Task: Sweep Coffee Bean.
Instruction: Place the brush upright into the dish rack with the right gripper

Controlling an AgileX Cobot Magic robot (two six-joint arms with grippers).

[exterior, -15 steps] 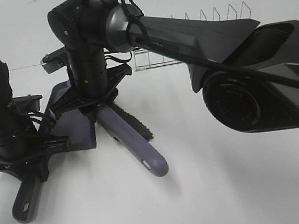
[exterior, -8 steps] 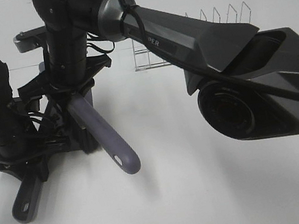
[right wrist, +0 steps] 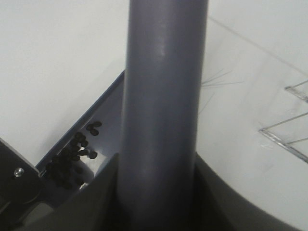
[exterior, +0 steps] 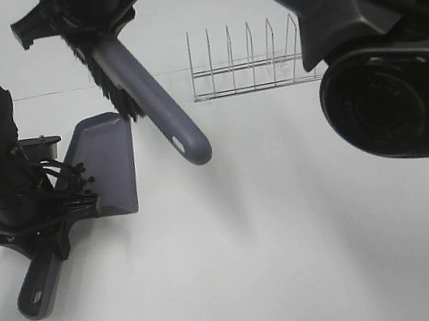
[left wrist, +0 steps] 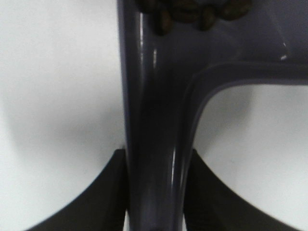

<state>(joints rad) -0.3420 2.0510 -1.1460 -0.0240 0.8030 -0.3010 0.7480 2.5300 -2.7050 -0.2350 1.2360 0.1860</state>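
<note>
The coffee beans (right wrist: 72, 156) lie as a small dark cluster inside the grey-purple dustpan (exterior: 108, 166), near its handle end; they also show in the left wrist view (left wrist: 192, 12). My left gripper (exterior: 41, 231) is shut on the dustpan handle (left wrist: 154, 144) and holds the pan flat on the table. My right gripper (exterior: 91, 16) is shut on the grey-purple brush handle (exterior: 150, 97). It holds the brush in the air above and behind the pan, with the black bristles (exterior: 106, 76) clear of it. The handle fills the right wrist view (right wrist: 163, 96).
A wire dish rack (exterior: 252, 63) stands on the white table (exterior: 293, 238) at the back, right of the brush; part of it shows in the right wrist view (right wrist: 288, 134). The right arm's bulky body (exterior: 392, 89) hangs over the right side.
My right arm has lifted the brush up and back off the table and away from the dustpan. The pan's inside with the beans now shows. The left arm has not moved.
</note>
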